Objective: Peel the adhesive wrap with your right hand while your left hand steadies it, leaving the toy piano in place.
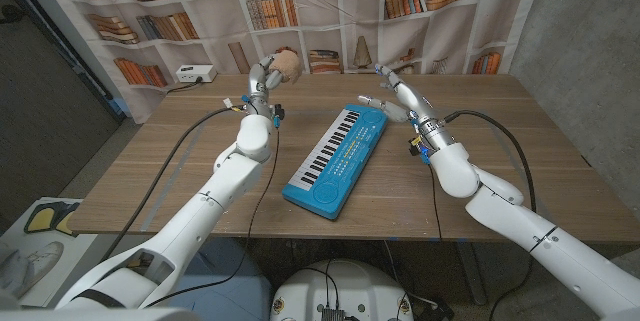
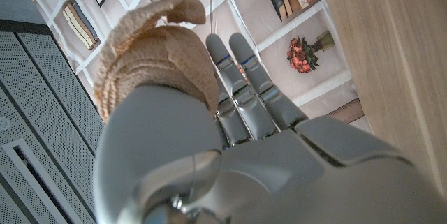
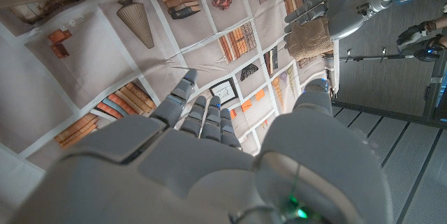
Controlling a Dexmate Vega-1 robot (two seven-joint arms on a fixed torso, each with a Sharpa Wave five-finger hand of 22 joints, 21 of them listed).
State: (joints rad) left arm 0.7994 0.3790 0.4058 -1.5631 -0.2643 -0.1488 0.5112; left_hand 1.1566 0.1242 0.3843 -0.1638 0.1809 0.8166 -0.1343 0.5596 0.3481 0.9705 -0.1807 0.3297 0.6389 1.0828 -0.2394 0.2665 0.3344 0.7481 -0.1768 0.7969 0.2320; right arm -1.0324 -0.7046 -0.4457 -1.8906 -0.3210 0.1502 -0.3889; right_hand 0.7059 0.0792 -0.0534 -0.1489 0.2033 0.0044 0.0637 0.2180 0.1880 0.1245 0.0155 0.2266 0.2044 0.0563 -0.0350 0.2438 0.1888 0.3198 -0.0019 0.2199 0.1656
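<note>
My left hand [image 1: 263, 81] is raised over the far left part of the wooden table [image 1: 520, 151], and it holds the adhesive wrap [image 1: 286, 60], a tan, crinkled bundle that the left wrist view shows pressed against the thumb side of the palm with the other fingers [image 2: 241, 77] extended straight beside it. My right hand [image 1: 398, 92] is raised over the far right part of the table with its fingers spread apart and nothing in them; the right wrist view confirms empty fingers [image 3: 202, 116] and shows the left hand with the wrap across from it, well apart. The toy piano [image 1: 336, 158] lies diagonally on the table between the two arms, untouched by either hand and near the front edge at its speaker end. Judgement: the step in hand is bringing the right hand across to the wrap to find a free end. To do this well I should keep the left grip firm and steady, keep both hands above the piano, take the loose tail that rises from the bundle between thumb and finger, and pull away from the left palm. I cannot tell from these views where the tape's end actually sits.
</note>
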